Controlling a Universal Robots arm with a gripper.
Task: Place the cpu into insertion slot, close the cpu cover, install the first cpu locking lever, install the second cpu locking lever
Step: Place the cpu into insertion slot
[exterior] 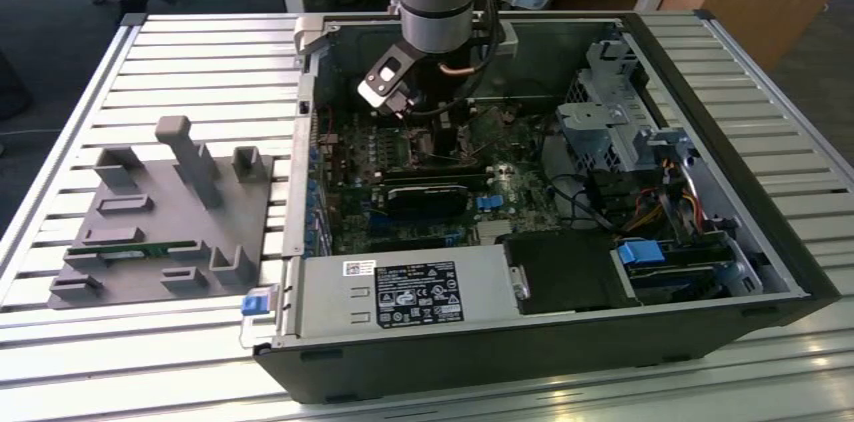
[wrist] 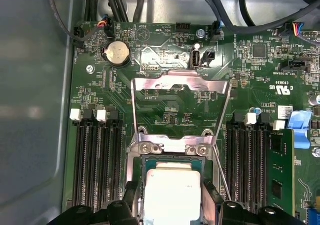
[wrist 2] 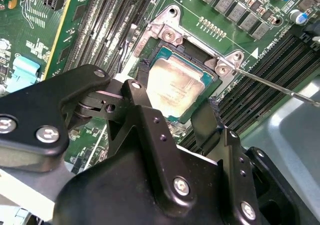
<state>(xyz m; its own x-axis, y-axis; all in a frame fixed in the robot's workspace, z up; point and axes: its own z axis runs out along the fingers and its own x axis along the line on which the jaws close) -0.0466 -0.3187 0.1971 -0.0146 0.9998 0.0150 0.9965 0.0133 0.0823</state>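
Observation:
The cpu (wrist: 172,195), a flat square with a dull silver top, lies level in the insertion slot (wrist: 135,167) on the green motherboard. My gripper (wrist: 172,203) stands over it with one black finger beside each of two opposite edges, open around the chip. The second wrist view gives the same open gripper over the chip: gripper (wrist 2: 173,97), cpu (wrist 2: 175,85), finger (wrist 2: 207,120). The cpu cover (wrist: 180,80), a silver frame with a square window, is swung open and stands tilted up from the board beyond the socket. A thin locking lever (wrist 2: 280,87) sticks out free beside the socket. In the exterior view the gripper (exterior: 434,137) reaches down into the open computer case.
Black memory slots (wrist: 95,160) run on both sides of the socket. The case (exterior: 694,72) walls, the drive cage (exterior: 607,112) and the power supply (exterior: 400,292) close in the board. A grey fixture tray (exterior: 167,217) sits on the slatted table at the exterior view's left.

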